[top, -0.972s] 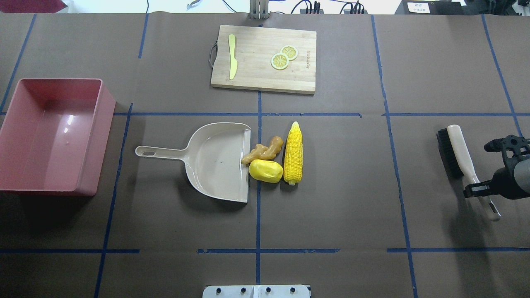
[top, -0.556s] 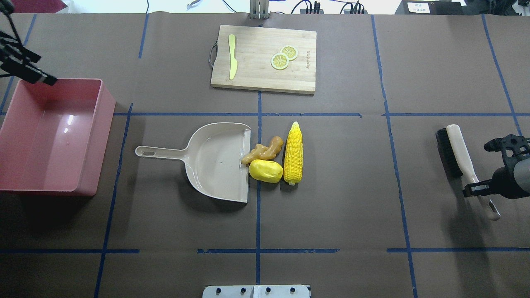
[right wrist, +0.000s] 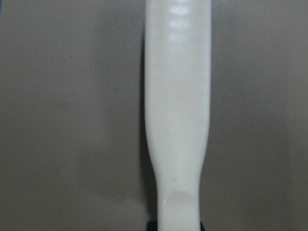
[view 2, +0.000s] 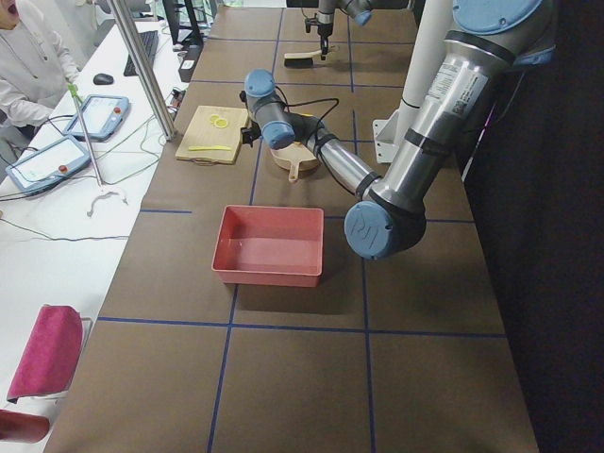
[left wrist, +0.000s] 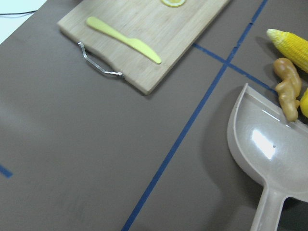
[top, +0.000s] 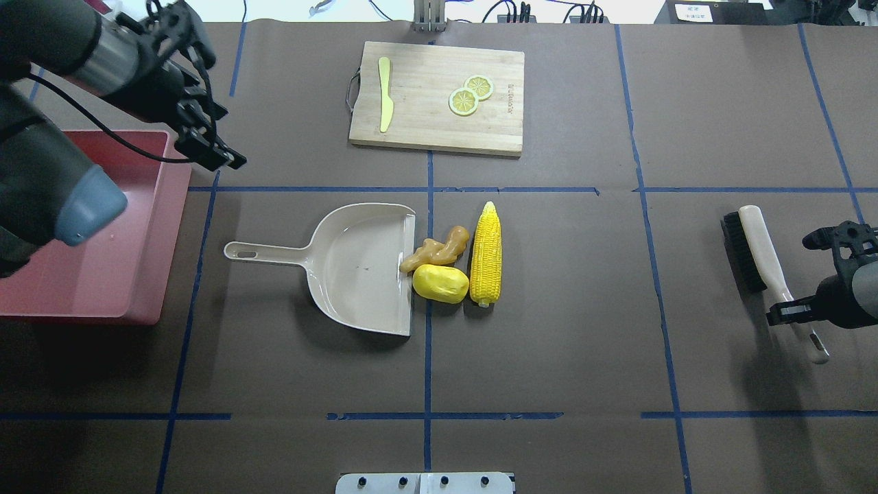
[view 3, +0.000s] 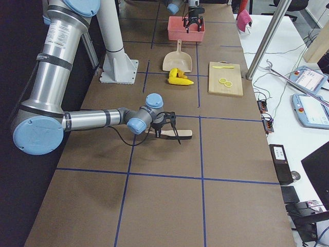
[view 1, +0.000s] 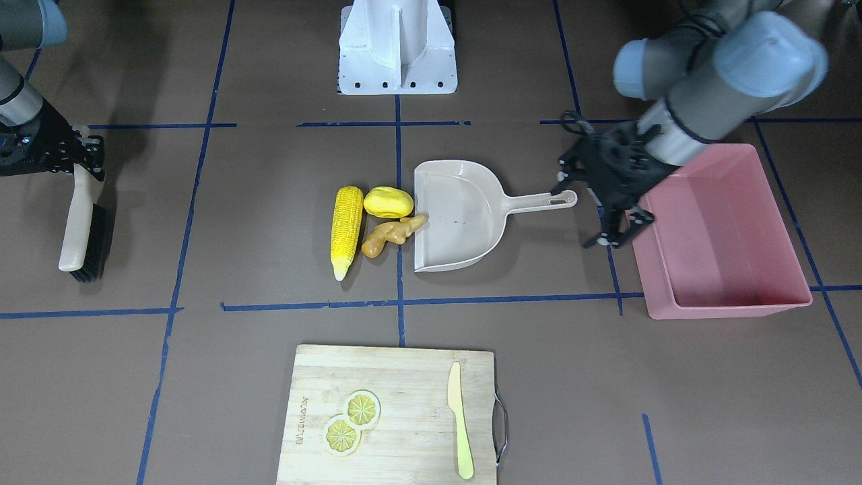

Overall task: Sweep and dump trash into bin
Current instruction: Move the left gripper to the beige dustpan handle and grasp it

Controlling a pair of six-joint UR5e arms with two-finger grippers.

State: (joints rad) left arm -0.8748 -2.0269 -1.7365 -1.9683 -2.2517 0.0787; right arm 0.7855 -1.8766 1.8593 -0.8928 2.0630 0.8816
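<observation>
overhead exterior: left fingers (top: 212, 152) wide apart near glossy pink bin (top: 147, 261), right fingers (top: 785, 313) tight around smooth cream brush handle (top: 761, 247)

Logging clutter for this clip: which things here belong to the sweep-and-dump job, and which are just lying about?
Job: corn cob, potato lump, ginger root, dustpan, brush, pink bin.
Lying about: cutting board, knife, lemon slices.

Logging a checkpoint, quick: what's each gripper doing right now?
Left gripper: open, empty.
Right gripper: around the white-handled black-bristled brush; gripping its handle.
</observation>
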